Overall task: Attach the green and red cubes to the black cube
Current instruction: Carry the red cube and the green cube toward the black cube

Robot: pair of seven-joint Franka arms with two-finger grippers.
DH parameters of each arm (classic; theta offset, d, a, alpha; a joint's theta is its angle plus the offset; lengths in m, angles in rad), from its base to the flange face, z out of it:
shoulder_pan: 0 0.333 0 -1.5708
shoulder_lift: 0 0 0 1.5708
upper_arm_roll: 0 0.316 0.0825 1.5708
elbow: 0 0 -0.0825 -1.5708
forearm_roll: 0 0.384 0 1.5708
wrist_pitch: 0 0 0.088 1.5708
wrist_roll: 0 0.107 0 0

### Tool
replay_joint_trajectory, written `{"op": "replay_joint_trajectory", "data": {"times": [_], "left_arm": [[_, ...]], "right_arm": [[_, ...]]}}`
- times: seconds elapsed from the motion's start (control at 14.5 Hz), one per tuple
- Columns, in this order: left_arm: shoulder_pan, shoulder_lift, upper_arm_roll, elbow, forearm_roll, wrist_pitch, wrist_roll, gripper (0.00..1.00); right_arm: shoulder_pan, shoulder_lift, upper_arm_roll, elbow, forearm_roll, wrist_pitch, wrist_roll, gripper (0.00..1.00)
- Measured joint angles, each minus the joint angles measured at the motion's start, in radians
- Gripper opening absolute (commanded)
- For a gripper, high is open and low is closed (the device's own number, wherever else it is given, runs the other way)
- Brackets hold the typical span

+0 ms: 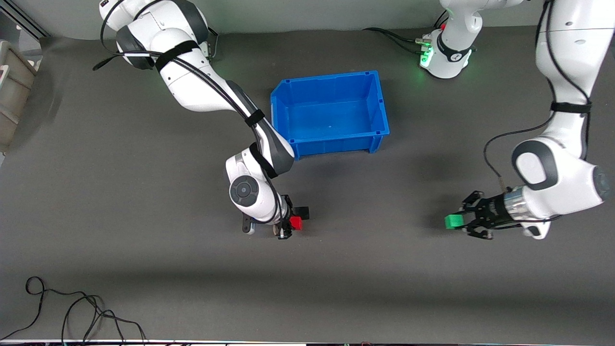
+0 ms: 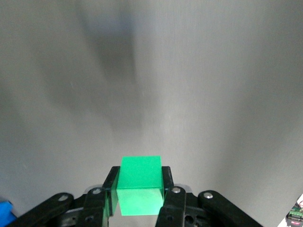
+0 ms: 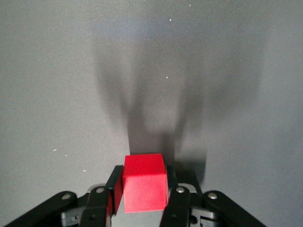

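Over bare table, left gripper (image 1: 462,222) jaws clamping green cube (image 1: 453,221), right gripper (image 1: 288,224) jaws red cube (image 1: 295,223)

Open table (image 1: 384,278) between the two grippers, with nothing in the way. Blue bin (image 1: 331,139) farther from the front camera, beside the right arm's forearm. Loose cable (image 1: 72,307) near the camera-side edge, toward the right arm's end.

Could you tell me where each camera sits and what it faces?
Front view: high across the table, facing both arms, blue bin and black cube.
Left wrist view: on the left wrist, showing the left pincer shut on the green cube, shared with the front view.
Right wrist view: right pincer shut on the red cube.
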Motion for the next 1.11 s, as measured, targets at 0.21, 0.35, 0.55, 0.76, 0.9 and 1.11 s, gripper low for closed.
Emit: {"op": "replay_joint_trajectory", "data": {"times": [0.21, 0.35, 0.55, 0.76, 0.9, 1.11], "left_arm": [[-0.06, 0.02, 0.0, 0.024, 0.0, 0.017, -0.074, 0.19], [-0.069, 0.024, 0.0, 0.029, 0.0, 0.022, -0.089, 0.19], [-0.071, 0.027, 0.003, 0.029, 0.0, 0.024, -0.095, 0.19], [-0.111, 0.05, 0.002, 0.029, 0.0, 0.076, -0.148, 0.18], [-0.152, 0.076, 0.001, 0.029, 0.0, 0.119, -0.198, 0.18], [-0.202, 0.1, 0.0, 0.029, -0.001, 0.142, -0.25, 0.18]], "right_arm": [[0.001, 0.001, 0.0, 0.0, 0.0, 0.0, 0.0, 0.28], [0.009, 0.004, 0.001, -0.002, 0.0, -0.001, 0.0, 0.28], [0.02, 0.007, 0.001, -0.002, 0.028, -0.001, 0.01, 0.28], [0.02, 0.007, 0.001, 0.0, 0.044, 0.003, 0.042, 0.27], [0.02, 0.007, 0.002, 0.005, 0.048, 0.028, 0.081, 0.27], [0.02, 0.014, 0.015, 0.015, 0.072, 0.116, 0.162, 0.26]]}}
